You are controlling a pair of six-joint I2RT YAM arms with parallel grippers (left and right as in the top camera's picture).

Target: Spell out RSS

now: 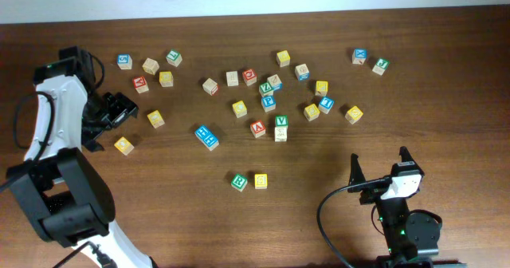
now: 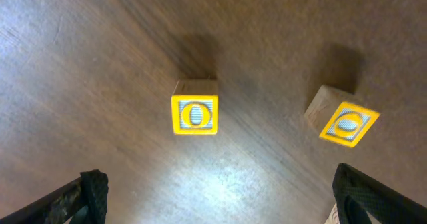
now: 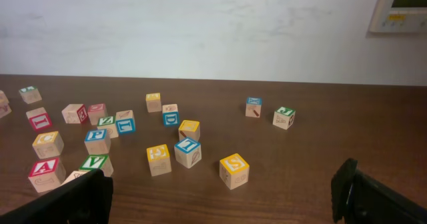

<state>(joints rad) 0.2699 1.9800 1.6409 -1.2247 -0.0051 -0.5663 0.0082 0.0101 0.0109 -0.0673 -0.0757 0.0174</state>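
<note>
A green R cube (image 1: 239,181) and a yellow S cube (image 1: 260,180) sit side by side at the front middle of the table. Another yellow S cube (image 1: 354,114) (image 3: 234,164) rests apart at the right, ahead of my right gripper (image 1: 379,159) (image 3: 220,191), which is open and empty near the front edge. My left gripper (image 1: 119,110) (image 2: 220,197) is open and empty at the far left, above bare wood. In the left wrist view a yellow O cube (image 2: 194,114) and a second yellow cube (image 2: 347,123) lie beyond its fingertips (image 2: 93,184).
Several loose cubes are scattered over the table's far half, among them a green V cube (image 1: 280,121) (image 3: 95,163), a red A cube (image 1: 257,128) (image 3: 45,167) and a pair of blue cubes (image 1: 207,136). Yellow cubes (image 1: 123,145) lie near the left arm.
</note>
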